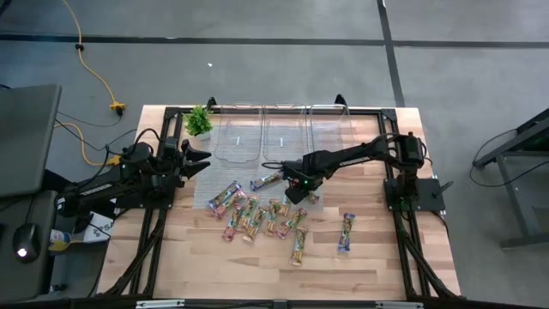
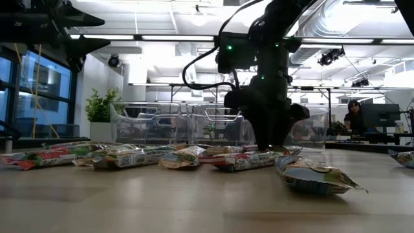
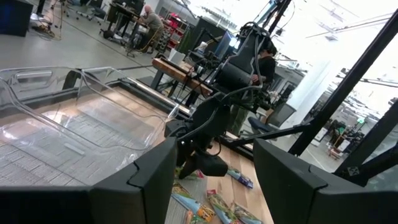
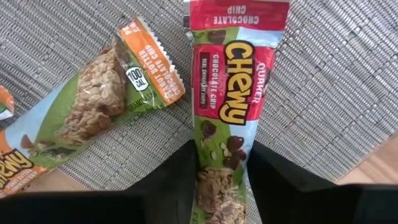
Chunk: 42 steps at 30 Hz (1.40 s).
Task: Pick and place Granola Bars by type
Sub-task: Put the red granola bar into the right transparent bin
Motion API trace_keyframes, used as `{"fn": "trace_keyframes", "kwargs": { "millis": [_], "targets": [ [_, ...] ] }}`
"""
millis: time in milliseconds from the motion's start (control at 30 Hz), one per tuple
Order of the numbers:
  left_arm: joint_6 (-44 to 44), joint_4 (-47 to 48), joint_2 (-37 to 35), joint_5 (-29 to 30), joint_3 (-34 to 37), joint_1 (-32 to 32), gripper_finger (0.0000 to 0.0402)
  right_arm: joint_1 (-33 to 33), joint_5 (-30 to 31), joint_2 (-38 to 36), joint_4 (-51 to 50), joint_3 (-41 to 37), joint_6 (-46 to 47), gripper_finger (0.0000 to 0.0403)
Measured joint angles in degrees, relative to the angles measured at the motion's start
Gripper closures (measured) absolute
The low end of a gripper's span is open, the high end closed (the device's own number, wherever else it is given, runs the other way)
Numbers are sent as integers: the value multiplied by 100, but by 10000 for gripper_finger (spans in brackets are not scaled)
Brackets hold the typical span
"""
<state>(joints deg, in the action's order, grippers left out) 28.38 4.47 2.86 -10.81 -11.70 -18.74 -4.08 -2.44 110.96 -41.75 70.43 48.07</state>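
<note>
A red-wrapped chocolate-chip granola bar (image 4: 233, 93) lies flat on the grey woven mat (image 4: 348, 74). My right gripper (image 4: 222, 186) points down over one end of it, shut on it; in the high view the gripper (image 1: 297, 190) stands at mid-table. An orange-and-green bar (image 4: 106, 99) lies beside it on the mat. Several more granola bars (image 1: 257, 216) are scattered on the wood nearer the front. One lies apart (image 1: 346, 232), and a blue one (image 1: 266, 181) lies near the bins. My left gripper (image 1: 199, 161) waits open at the table's left, held level above it. My right gripper pinches the red bar between its two fingers (image 4: 174, 186), on the wrapper's two long edges at the end away from the red label (image 4: 221, 180). The fingers come from above, pointing down, and lie across the bar. The bar lies flat on the mat.
Three clear plastic bins (image 1: 283, 133) stand in a row at the table's far edge, with a small green plant (image 1: 198, 120) to their left. Bare wood lies along the near edge (image 1: 257, 275). In the low view, a person sits at a desk in the room behind.
</note>
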Motion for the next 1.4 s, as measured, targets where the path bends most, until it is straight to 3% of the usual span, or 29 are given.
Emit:
{"fn": "trace_keyframes", "kwargs": {
  "millis": [567, 733, 867, 1000, 1167, 1300, 1400],
  "targets": [
    [2, 0, 0, -28, 0, 0, 197, 163, 82, -400, -477, 721, 81, 316],
    [4, 0, 2, -26, 0, 0, 197, 190, 542, -742, -831, 1216, 144, 316],
    [2, 0, 2, -24, 0, 0, 197, 55, 1246, -1060, -1557, 1727, 144, 316],
    [2, -2, 0, -23, 0, 0, 197, -255, 2170, -1313, -2632, 2125, 229, 316],
    [2, -2, 0, -22, 0, 0, 197, -1016, 2564, -1539, -3415, 2089, 274, 316],
    [2, -2, 0, -20, 0, 0, 197, -1734, 2533, -1604, -3139, 1745, -72, 316],
    [2, -2, 2, -17, 0, 0, 197, -2201, 2020, -1604, -2666, 1349, -438, 316]
  ]
}}
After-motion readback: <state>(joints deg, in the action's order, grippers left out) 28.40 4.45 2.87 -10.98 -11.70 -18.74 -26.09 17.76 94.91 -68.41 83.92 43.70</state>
